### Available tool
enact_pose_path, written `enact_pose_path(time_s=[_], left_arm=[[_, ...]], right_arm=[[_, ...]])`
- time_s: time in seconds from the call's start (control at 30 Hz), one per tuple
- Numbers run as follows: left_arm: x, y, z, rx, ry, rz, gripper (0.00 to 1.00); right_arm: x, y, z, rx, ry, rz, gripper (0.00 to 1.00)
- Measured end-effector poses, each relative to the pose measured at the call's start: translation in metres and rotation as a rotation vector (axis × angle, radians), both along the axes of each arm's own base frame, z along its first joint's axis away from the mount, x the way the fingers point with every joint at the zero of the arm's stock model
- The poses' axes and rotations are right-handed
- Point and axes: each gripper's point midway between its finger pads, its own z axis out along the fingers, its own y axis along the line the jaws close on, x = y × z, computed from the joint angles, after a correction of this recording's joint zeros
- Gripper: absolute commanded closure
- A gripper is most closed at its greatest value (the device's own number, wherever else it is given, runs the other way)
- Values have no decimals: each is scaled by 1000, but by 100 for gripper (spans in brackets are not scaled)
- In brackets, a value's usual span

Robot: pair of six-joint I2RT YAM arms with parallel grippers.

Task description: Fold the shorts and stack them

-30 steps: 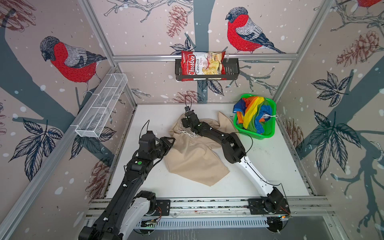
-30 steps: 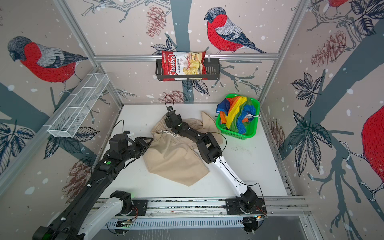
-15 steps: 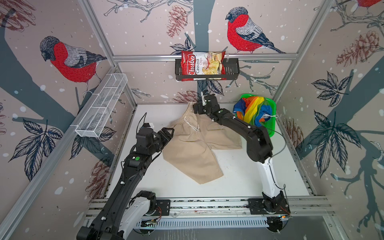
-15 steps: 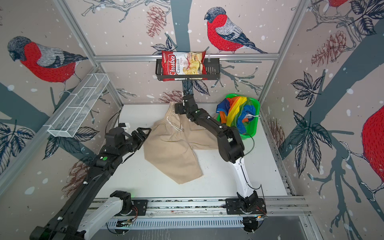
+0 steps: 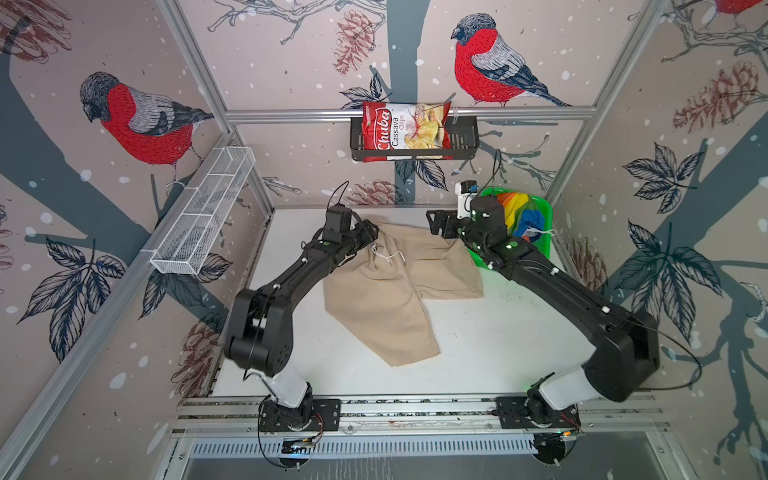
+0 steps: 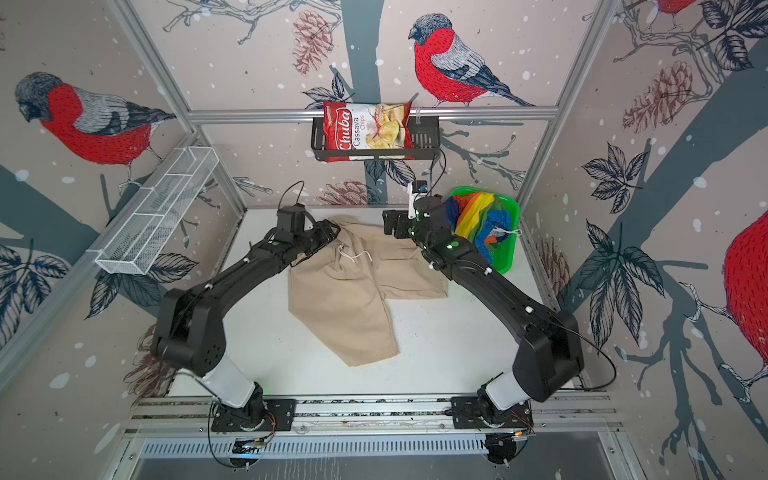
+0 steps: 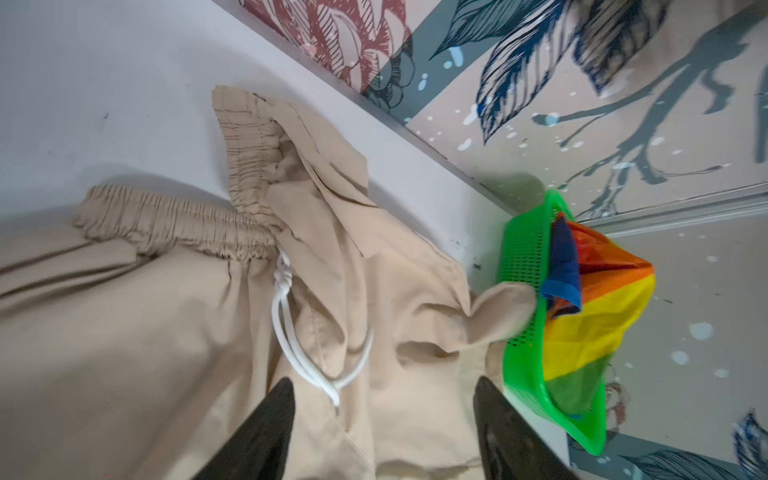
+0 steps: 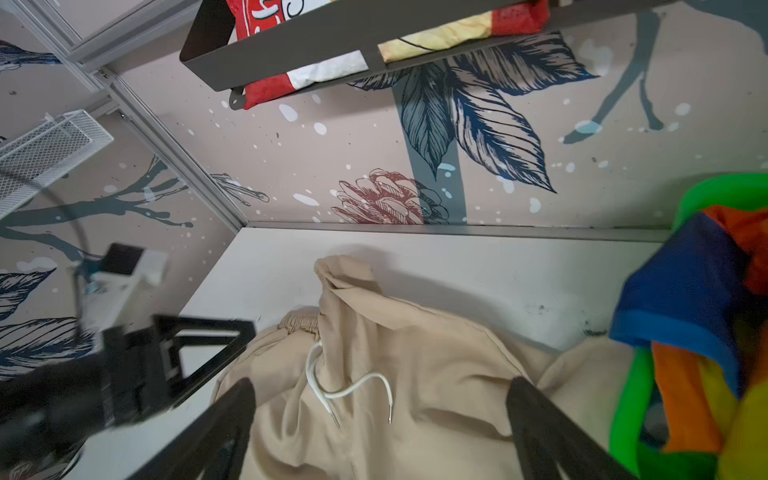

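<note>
Left wrist view: I see my left gripper [image 7: 384,386] spread, empty, above the beige shorts [image 7: 166,332]; right gripper [image 8: 380,384] likewise. In both top views those lie mid-frame, rainbow shorts [image 6: 478,216] in the green basket [image 6: 505,254] to their right.

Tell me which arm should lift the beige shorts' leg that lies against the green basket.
Right. The right gripper, jaws open, hovers by that leg's back edge, close to the green basket; the left gripper sits across the beige shorts, over the waistband's other end.
</note>
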Motion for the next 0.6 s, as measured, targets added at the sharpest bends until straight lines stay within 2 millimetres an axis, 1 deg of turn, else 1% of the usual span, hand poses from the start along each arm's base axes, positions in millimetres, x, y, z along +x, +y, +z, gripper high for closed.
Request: enact_pose_path(time_s=[0.07, 0.13, 0.23, 0.3, 0.37, 0.4, 0.6], left_arm=[[13, -8, -21, 21, 36, -23, 30], [24, -17, -41, 41, 70, -48, 30], [40, -25, -60, 73, 90, -62, 31], [50, -29, -70, 90, 100, -66, 31], [62, -29, -79, 117, 107, -60, 30], [67, -29, -83, 129, 108, -59, 29], [102, -30, -114, 194, 135, -46, 29]], right_arm=[[-7, -18, -14, -10, 20, -32, 9], [-17, -40, -42, -27, 84, -82, 9], [-30, -69, -83, -50, 172, -138, 10], [-36, -81, -105, -47, 224, -169, 11], [-41, -87, -126, -46, 278, -183, 12], [-43, -86, -136, -52, 304, -177, 13], [-46, -74, -183, -40, 440, -149, 14]])
